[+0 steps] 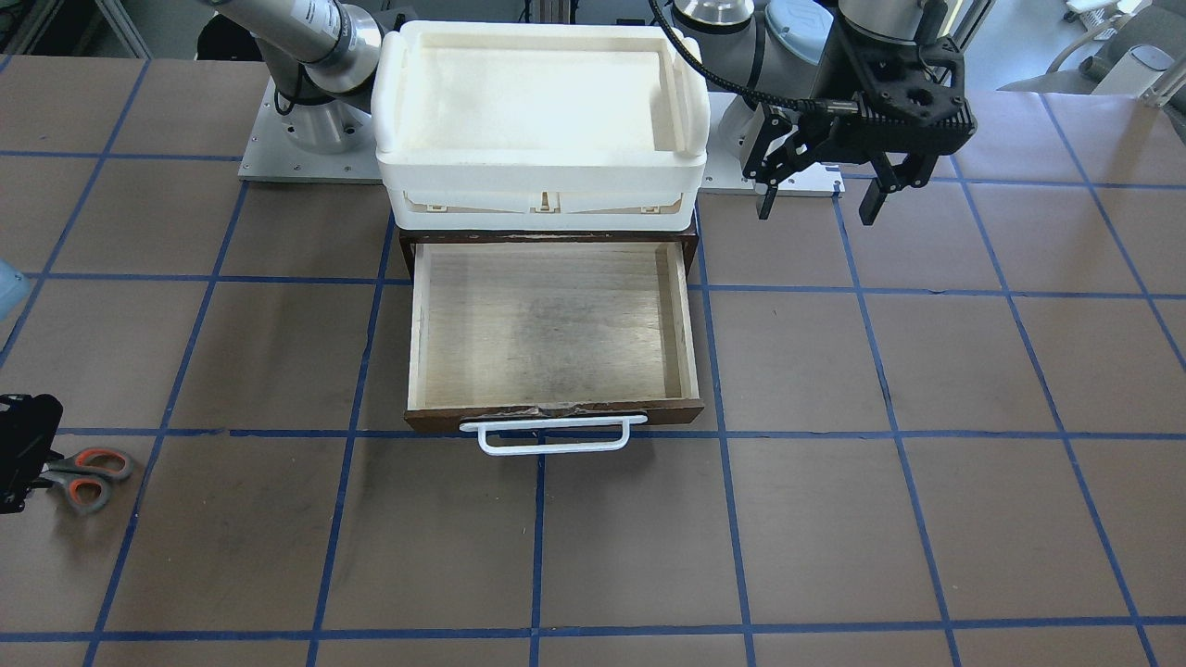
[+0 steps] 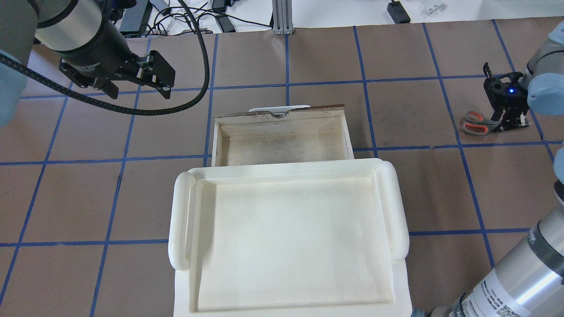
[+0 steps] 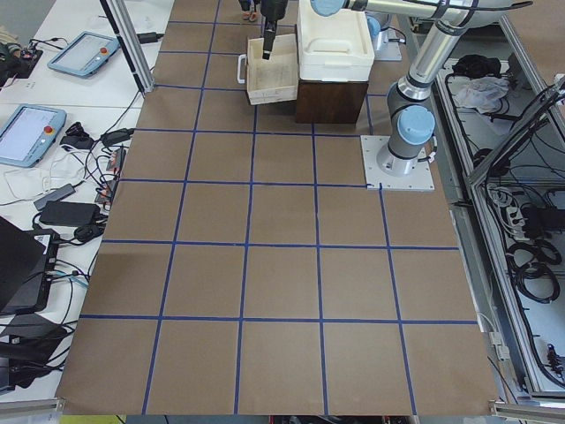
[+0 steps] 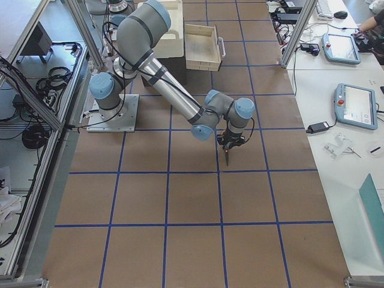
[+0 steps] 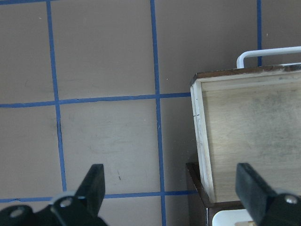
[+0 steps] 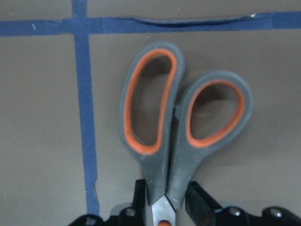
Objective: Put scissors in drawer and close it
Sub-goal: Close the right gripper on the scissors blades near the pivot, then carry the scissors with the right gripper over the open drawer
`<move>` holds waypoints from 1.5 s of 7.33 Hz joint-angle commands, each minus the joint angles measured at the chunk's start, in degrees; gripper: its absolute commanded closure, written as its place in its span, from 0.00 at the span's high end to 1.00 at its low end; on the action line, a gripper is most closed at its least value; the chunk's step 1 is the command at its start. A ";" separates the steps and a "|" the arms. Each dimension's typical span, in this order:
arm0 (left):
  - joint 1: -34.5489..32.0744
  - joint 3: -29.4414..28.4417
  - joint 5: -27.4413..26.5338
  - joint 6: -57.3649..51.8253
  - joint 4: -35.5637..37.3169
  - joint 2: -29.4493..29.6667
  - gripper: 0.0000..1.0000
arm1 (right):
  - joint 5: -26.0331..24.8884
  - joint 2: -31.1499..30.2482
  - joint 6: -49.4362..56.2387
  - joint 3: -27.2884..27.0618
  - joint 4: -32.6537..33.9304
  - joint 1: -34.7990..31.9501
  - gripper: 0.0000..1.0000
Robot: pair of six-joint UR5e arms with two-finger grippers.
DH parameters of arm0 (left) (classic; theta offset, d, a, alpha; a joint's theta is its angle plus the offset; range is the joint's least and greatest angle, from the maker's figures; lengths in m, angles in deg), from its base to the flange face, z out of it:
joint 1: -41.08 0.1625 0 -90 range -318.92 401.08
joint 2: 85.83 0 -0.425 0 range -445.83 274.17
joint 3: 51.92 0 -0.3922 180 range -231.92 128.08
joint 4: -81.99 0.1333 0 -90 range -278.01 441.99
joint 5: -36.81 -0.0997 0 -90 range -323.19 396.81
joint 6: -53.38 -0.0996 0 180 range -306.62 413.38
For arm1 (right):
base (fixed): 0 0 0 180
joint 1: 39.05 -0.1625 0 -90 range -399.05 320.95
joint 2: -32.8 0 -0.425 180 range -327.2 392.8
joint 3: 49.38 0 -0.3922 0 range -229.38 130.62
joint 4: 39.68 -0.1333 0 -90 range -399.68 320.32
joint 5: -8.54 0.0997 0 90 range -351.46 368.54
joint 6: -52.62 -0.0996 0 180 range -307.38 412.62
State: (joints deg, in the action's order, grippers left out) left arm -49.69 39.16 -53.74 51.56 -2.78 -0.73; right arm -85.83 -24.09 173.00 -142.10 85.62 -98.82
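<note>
The scissors (image 6: 157,174), grey handles lined orange, are at the open table on my right; they also show in the front view (image 1: 72,480) and the overhead view (image 2: 484,125). My right gripper (image 6: 167,202) is shut on the scissors' neck just behind the pivot, low at the table surface; it also shows in the overhead view (image 2: 500,125). I cannot tell whether the scissors are lifted. The drawer (image 1: 556,324) is pulled out and empty, white handle (image 1: 553,435) forward. My left gripper (image 1: 815,199) is open and empty, hovering beside the drawer cabinet (image 5: 171,188).
A white plastic tray (image 1: 542,102) sits on top of the dark brown cabinet behind the drawer. Blue tape lines grid the brown table. About one grid square lies between the scissors and the drawer.
</note>
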 commanded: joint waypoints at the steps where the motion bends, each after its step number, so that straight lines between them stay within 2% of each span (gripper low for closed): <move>1: 0.15 0.15 0.03 -0.03 0.04 -0.20 1.00 | -1.08 -2.68 -0.06 0.08 0.04 -0.17 0.00; 4: 0.15 0.24 0.12 0.06 -0.04 -0.28 1.00 | -0.12 -7.42 -0.59 -0.09 -1.45 -1.05 0.00; 5: 0.15 0.24 0.12 0.06 -0.04 -0.28 1.00 | 1.63 -9.88 -0.94 -0.01 -3.90 -2.53 0.00; 8: 0.15 0.24 0.12 0.06 0.04 -0.28 1.00 | 1.82 -18.23 -14.78 -0.01 -11.63 -12.71 0.00; 11: 0.15 0.24 0.12 0.06 -0.04 -0.37 1.00 | 1.73 -20.71 -31.56 0.34 -15.86 -22.82 0.00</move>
State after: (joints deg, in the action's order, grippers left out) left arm -49.54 39.40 -53.62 51.62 -2.82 -1.03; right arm -84.06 -44.02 148.34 -141.98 71.35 -117.26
